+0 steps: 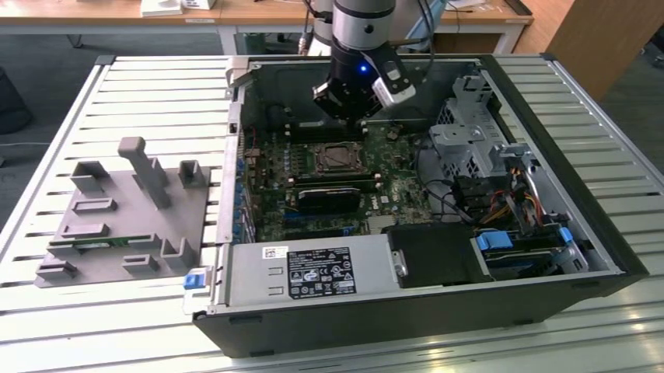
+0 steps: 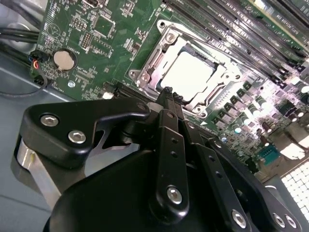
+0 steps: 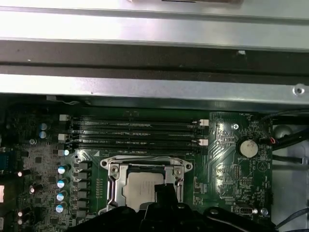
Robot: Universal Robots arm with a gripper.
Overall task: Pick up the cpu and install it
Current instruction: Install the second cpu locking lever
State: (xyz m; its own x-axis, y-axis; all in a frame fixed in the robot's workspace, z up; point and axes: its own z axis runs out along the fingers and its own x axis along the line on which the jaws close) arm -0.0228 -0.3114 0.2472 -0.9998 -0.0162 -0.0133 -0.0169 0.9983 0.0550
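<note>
One gripper (image 1: 350, 116) on one arm, hanging over the far part of an open computer case (image 1: 581, 233) on a slatted table (image 1: 124, 85). We count one cpu (image 2: 189, 75): a pale silver square, lying flat inside the socket frame (image 2: 145, 67) on the green motherboard (image 2: 96, 29), and nothing grips it. In the exterior view the socket (image 1: 337, 158) sits just near of the gripper and the chip there is too small for us to make out. In both wrist views the black fingers (image 2: 169, 104) come together to one narrow tip with no gap we can see, so the jaws look clenched with nothing between them; the tip hangs over the cpu's edge, and whether it touches we cannot tell.

Four memory slots (image 3: 135, 133) run as dark strips beside the socket in the first wrist view, which also shows one round coin battery (image 3: 248, 147). One black heatsink block (image 1: 326, 198) lies near of the socket. One grey power supply box (image 1: 311, 272) fills the near edge of the case.

On the exterior view's left stands one grey parts holder (image 1: 120, 221), with one green memory stick (image 1: 99, 242) lying in it, half hidden by the holder's walls.

The gripper body blocks the near part of the socket in both wrist views, and the arm is cut off at the far edge of the exterior view
</note>
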